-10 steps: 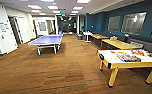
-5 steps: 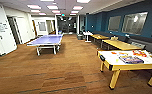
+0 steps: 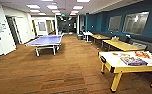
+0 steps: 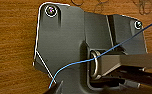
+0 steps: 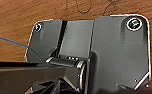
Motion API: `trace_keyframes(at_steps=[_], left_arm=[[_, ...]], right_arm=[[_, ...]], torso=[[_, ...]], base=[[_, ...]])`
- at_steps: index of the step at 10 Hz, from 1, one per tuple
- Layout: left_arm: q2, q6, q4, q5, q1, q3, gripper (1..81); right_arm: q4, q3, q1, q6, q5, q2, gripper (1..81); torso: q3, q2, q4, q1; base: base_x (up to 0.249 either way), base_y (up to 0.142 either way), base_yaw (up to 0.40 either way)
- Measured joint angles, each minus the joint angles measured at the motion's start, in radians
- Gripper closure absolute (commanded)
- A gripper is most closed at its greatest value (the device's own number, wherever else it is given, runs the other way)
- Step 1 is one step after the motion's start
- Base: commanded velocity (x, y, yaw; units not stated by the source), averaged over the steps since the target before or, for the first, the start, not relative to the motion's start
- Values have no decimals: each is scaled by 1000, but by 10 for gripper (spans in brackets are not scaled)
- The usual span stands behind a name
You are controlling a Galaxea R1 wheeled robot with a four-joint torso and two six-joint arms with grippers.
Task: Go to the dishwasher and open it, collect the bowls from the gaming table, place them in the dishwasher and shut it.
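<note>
I see gaming table (image 3: 122, 65) just right of me, ping-pong table (image 3: 45, 40) well beyond it. Bowls not discernible among clutter there; I expect light, rigid, slick, grab by rim. Both pincers' state: cannot tell.

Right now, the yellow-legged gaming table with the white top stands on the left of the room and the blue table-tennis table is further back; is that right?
Not quite: in the head view the yellow-legged gaming table stands on the right of the room, not the left. The blue table-tennis table is indeed further back.
</note>
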Motion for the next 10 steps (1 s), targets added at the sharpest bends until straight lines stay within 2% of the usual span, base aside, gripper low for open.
trace_keyframes(at_steps=[10], left_arm=[[5,1,0,3,5,-1,10]], right_arm=[[0,0,-3,0,-1,0,10]], torso=[[0,0,0,0]], base=[[148,0,0]])
